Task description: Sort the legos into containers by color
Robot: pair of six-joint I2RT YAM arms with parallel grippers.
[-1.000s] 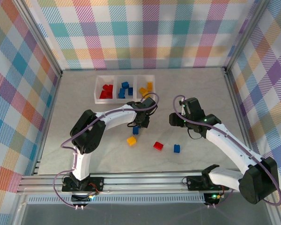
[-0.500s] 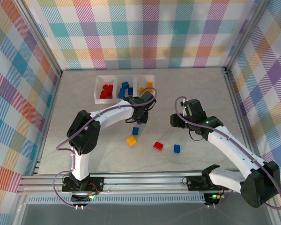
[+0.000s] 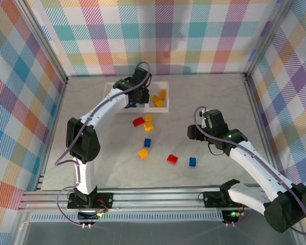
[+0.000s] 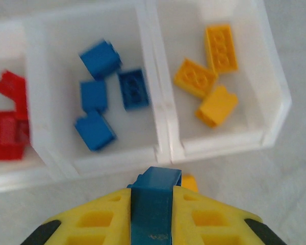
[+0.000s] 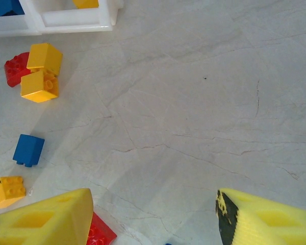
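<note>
The left fingers (image 4: 109, 217) were closed on a blue brick (image 4: 153, 196) and hung at the near wall of the tray (image 4: 222, 145), roughly in line with the divider between its middle and right compartments. The tray sat near the far edge of the table (image 3: 219, 97), left of centre, with the left arm stretched out over it. Its left compartment held red bricks (image 4: 7, 130), the middle one four blue bricks (image 4: 97, 97) and the right one three yellow bricks (image 4: 209, 76). Seven loose bricks lay toward the middle of the table. Closest to the tray was a red brick (image 3: 138, 121) against a yellow pair (image 3: 148, 118). Nearer the arms lay a small blue brick (image 3: 147, 142) and a yellow brick (image 3: 143, 153). Further right were a second red brick (image 3: 172, 158) and a last blue brick (image 3: 193, 162). The right fingers (image 5: 51, 217) stood apart with nothing between them, over bare table right of centre. In the wrist view the second red brick lay just beside one fingertip.
</note>
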